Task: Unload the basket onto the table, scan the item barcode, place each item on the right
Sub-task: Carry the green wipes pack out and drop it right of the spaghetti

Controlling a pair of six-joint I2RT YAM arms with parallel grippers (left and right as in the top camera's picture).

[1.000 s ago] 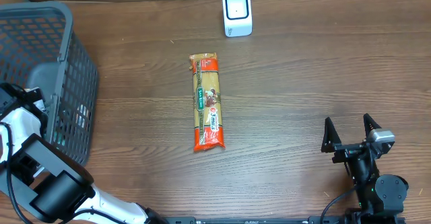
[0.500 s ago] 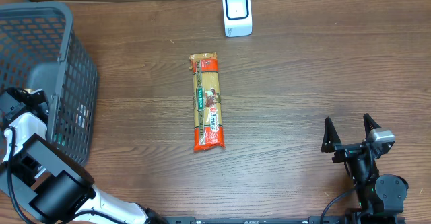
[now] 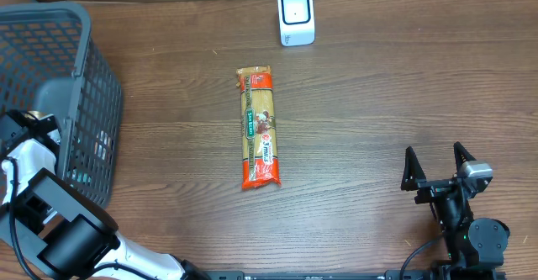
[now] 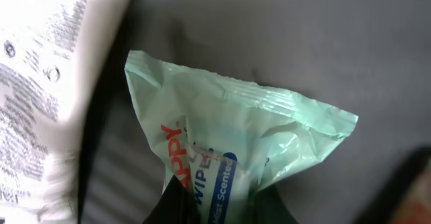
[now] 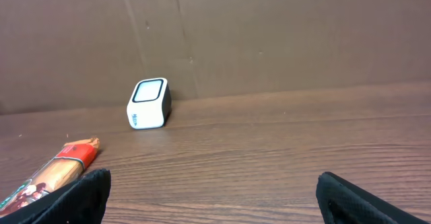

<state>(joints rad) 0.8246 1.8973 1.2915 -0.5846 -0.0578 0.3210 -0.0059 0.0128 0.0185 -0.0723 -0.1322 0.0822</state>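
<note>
Left jaws pinch the wipes pack [image 4: 229,143] inside the basket [image 3: 46,9], right jaws idle wide open; a slow, straight lift should clear the rim before the scanner [image 3: 296,17].

Even light overhead; left wrist view dim, wipes pack [image 4: 236,143] sharp, white glare upper left

- a mock shop checkout set up on a wooden table [image 3: 378,103]
- white barcode scanner [image 3: 296,17] at its far edge
- grey shopping basket [image 3: 50,78] at its left edge
- cardboard backdrop [image 5: 269,35] behind
</note>
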